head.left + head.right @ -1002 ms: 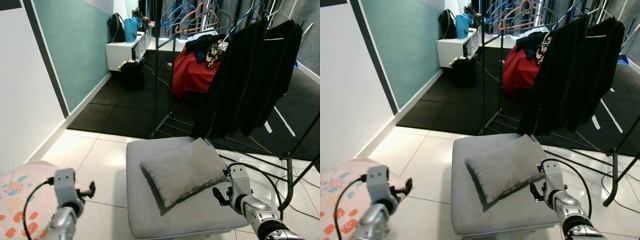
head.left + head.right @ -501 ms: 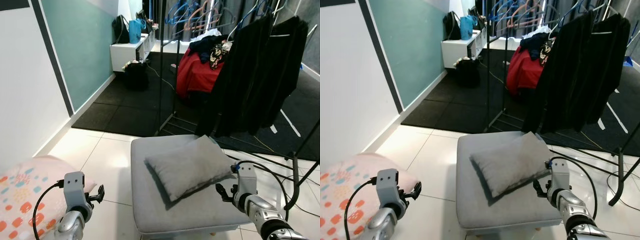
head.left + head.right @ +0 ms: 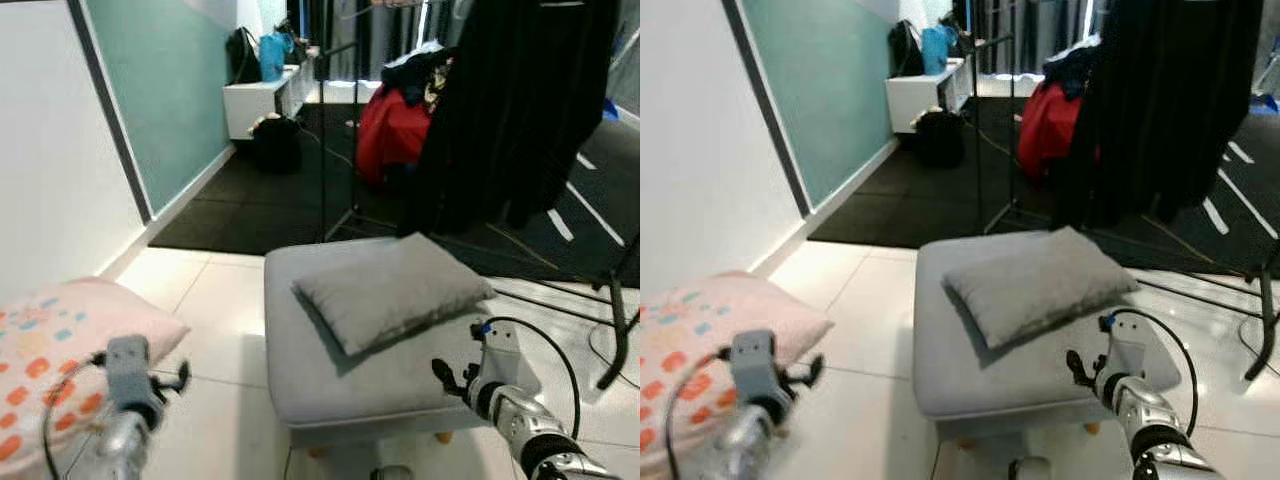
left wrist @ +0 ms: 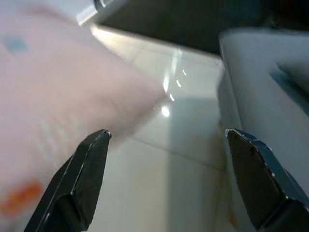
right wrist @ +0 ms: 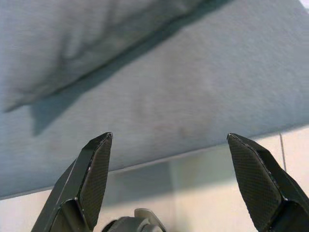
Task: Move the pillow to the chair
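A grey pillow (image 3: 390, 290) lies askew on the grey cushioned seat (image 3: 330, 385) in the middle of the floor. My right gripper (image 3: 445, 375) hovers open by the seat's front right corner, a little short of the pillow, holding nothing. The right wrist view looks past its fingers (image 5: 91, 179) onto the seat's front edge (image 5: 193, 106), with the pillow (image 5: 96, 38) beyond. My left gripper (image 3: 178, 378) is open and low at the left, beside a pink patterned pillow (image 3: 60, 340). The left wrist view shows that pink pillow (image 4: 58, 87) and the seat's side (image 4: 270, 96).
A metal rack of black clothes (image 3: 520, 110) stands just behind the seat, with a red heap (image 3: 392, 135) beyond it. Cables (image 3: 560, 300) trail over the white tiles at the right. A white bench (image 3: 255, 100) and a black bag (image 3: 275, 145) sit by the teal wall.
The whole view has shifted, so the camera moved. The right gripper now sits lower by the seat's front corner, off the pillow's edge. The grey pillow stays on the seat.
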### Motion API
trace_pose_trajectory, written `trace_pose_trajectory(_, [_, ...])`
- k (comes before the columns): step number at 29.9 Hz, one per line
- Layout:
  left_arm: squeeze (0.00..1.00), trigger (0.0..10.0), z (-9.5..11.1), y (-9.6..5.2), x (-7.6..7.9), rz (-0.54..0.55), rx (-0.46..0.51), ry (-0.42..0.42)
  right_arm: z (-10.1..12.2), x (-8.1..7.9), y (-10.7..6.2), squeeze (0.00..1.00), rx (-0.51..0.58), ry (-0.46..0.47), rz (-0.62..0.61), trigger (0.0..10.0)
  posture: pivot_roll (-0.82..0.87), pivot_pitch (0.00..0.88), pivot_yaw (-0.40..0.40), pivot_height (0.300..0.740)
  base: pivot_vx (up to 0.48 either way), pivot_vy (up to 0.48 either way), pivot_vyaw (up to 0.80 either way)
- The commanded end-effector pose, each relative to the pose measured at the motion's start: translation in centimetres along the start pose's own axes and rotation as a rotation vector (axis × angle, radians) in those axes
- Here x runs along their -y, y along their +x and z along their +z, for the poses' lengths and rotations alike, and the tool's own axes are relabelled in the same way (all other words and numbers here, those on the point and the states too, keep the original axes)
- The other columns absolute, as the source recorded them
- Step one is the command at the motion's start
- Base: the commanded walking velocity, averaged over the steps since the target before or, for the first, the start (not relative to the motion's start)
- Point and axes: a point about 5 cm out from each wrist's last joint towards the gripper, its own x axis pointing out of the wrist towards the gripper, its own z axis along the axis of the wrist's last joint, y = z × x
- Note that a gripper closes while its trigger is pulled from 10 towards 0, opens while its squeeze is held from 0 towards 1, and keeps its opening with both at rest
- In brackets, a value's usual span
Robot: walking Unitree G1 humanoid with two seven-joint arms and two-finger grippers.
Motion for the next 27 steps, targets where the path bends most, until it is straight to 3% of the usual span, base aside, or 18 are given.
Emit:
trace_pose_trajectory(1, [0.00, 10.0, 0.0, 0.0, 0.0, 0.000, -0.006, -0.009, 0.0, -0.1, 0.0, 0.00, -0.006, 0.015, 0.007, 10.0, -0.19, 0.000, 0.009, 0.555, 0.000, 0.000, 0.00])
trace_pose_trajectory(3, [0.00, 10.0, -2.3, -1.0, 2.1, -0.084, -0.063, 0.004, 0.8, -0.3, 0.1, 0.00, 0.037, 0.092, 0.039, 10.0, -0.20, 0.007, 0.012, 0.535, 0.000, 0.000, 0.00])
trace_pose_trajectory(6, [0.00, 10.0, -2.6, -1.1, 2.4, -0.094, -0.068, 0.003, 0.9, -0.3, 0.1, 0.00, 0.046, 0.107, 0.046, 10.0, -0.20, 0.007, 0.012, 0.530, 0.000, 0.000, 0.00])
trace_pose_trajectory(11, [0.00, 10.0, -3.6, -1.8, 3.1, -0.110, -0.095, -0.005, 1.5, -1.1, 0.2, 0.00, 0.087, 0.231, 0.144, 10.0, -0.20, 0.026, 0.020, 0.510, 0.000, 0.000, 0.00])
trace_pose_trajectory(16, [0.00, 10.0, -3.3, -2.0, 2.7, -0.117, -0.091, 0.010, 2.1, -3.6, 0.3, 0.00, 0.130, 0.380, 0.391, 10.0, -0.17, 0.059, 0.043, 0.485, 0.000, 0.000, 0.00])
trace_pose_trajectory(22, [0.00, 10.0, -3.0, -2.4, 2.1, -0.121, -0.085, 0.031, 2.2, -4.7, 0.5, 0.00, 0.130, 0.441, 0.438, 10.0, -0.15, 0.086, 0.049, 0.460, 0.000, 0.000, 0.00])
trace_pose_trajectory(27, [0.00, 10.0, -2.3, -3.4, 0.4, -0.103, -0.072, 0.059, 2.7, -5.6, 0.8, 0.00, 0.138, 0.467, 0.456, 10.0, -0.09, 0.150, 0.063, 0.440, 0.000, 0.000, 0.00])
